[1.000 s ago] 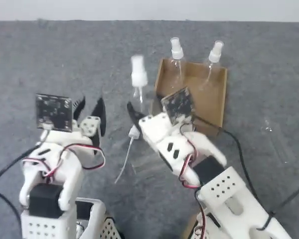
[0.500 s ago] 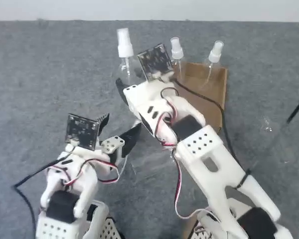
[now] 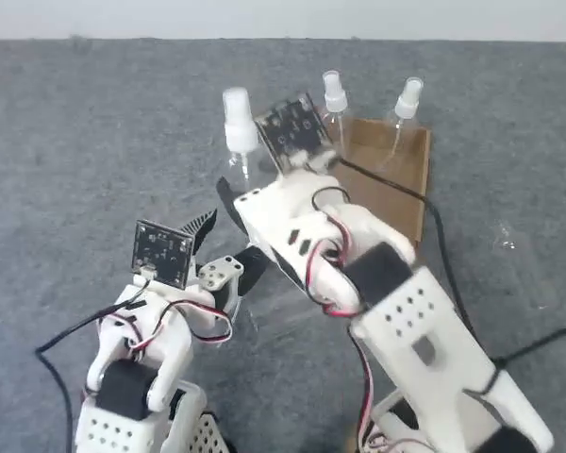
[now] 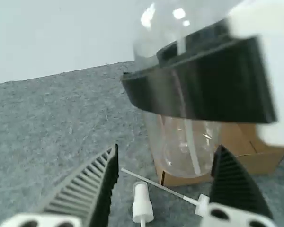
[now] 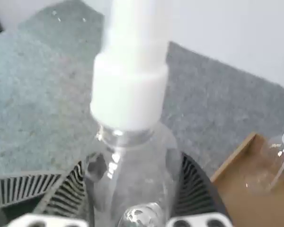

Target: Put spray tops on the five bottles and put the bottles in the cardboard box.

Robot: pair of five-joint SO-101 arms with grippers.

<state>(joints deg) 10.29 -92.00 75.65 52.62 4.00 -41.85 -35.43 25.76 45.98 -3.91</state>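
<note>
Where our left gripper [image 3: 228,247] hangs: low over the near-left part of the grey mat [image 3: 85,132], close beside our right arm.
Left fingers: spread wide apart and holding no object; between them we see the mat.
Loose spray top [image 4: 142,209]: white, lying on the mat just beyond our left fingers, about midway between them.
Tubed spray top [image 4: 202,205]: a second white one, lying nearer one finger, with its thin dip tube stretched across the mat past the first.
Right gripper [image 5: 132,198]: stretched out over the middle of the mat, past our left gripper and just left of the box's far-left corner.
Right fingers: closed on the clear body of a bottle, one ribbed black pad on each side, just under the shoulder.
Bottle [image 5: 132,161]: upright in that grip and beside the box, not inside it. We cannot tell whether its base touches the mat.
Spray top [image 5: 130,90]: white, seated on the held bottle's neck and standing straight above our right fingers.
Cardboard box [image 3: 401,156]: open-topped and brown, on the mat right of centre, with a cable from our right arm crossing over it.
Boxed bottle [image 3: 335,104]: clear with a white spray top, upright at the box's far end, on the left side.
Second boxed bottle [image 3: 407,102]: the same kind, upright at the far right corner, a little apart from its neighbour.
</note>
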